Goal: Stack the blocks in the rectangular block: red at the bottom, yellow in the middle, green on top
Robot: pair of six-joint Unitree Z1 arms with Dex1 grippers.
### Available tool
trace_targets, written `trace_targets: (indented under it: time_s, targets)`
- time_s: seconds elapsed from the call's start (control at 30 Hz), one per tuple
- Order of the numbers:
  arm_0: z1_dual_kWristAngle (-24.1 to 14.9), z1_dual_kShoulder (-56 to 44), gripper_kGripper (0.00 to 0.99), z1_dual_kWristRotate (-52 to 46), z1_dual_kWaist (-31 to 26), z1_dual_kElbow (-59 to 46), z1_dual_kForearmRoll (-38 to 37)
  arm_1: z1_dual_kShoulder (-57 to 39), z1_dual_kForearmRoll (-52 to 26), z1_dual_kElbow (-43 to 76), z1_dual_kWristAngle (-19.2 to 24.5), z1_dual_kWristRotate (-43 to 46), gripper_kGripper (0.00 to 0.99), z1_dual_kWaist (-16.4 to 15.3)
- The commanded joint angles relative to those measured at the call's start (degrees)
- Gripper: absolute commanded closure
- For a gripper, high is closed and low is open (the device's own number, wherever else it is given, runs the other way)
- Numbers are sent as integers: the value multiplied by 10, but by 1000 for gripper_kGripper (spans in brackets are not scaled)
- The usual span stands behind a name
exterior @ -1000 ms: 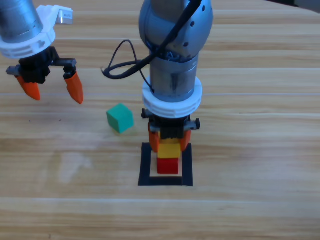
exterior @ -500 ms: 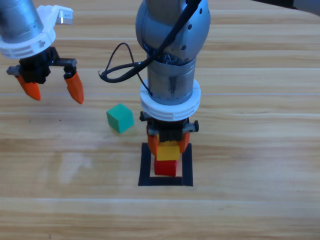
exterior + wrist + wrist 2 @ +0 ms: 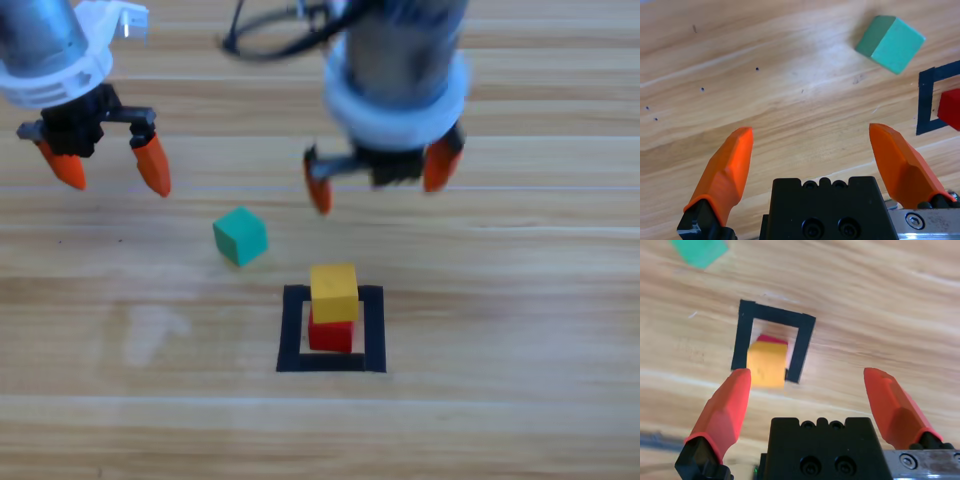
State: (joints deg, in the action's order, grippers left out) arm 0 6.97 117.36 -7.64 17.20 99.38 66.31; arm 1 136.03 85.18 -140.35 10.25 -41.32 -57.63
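Observation:
The yellow cube [image 3: 334,292] [image 3: 767,370] sits on the red cube [image 3: 331,335] [image 3: 771,339] inside the black tape square [image 3: 291,330] [image 3: 804,345]. Only a corner of the red cube [image 3: 951,109] and a piece of the tape square [image 3: 926,102] show in the left wrist view. The green cube [image 3: 240,236] [image 3: 890,42] [image 3: 700,251] lies on the table up and left of the square. My right gripper [image 3: 382,178] [image 3: 807,400] hangs open above and behind the stack, holding nothing. At the upper left my left gripper [image 3: 110,170] [image 3: 810,150] is open and empty, left of the green cube.
The wooden table [image 3: 520,300] carries only the three cubes and the tape square. A black cable [image 3: 270,35] loops from the right arm at the top edge.
My right gripper let go of the yellow cube, opened, and rose up and away toward the top right. The yellow cube stays on the red one. The left gripper barely shifted.

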Motion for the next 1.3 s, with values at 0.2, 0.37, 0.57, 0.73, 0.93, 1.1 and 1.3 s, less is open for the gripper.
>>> trace_targets:
  time_s: [0.2, 0.37, 0.57, 0.73, 0.93, 1.1, 1.3]
  targets:
    - [-20, 82, 30, 10, 85, 49, -7, -456, -317, 483, -271, 349, 1, 124]
    - [-43, 119, 31, -3, 130, 59, -15, -517, -410, 647, -338, 487, 4, 166]
    - [-69, 140, 44, -4, 159, 61, -29, -521, -500, 750, -286, 525, 2, 158]
    - [-83, 154, 47, 1, 166, 64, -34, -495, -503, 756, -282, 561, 4, 158]
    - [-99, 183, 59, 8, 166, 73, -45, -470, -513, 765, -303, 575, 4, 158]
    - [-99, 195, 56, 33, 163, 86, -48, -475, -560, 794, -313, 590, 4, 158]
    - [-94, 185, 51, 52, 156, 86, -46, -494, -594, 820, -313, 603, 4, 158]
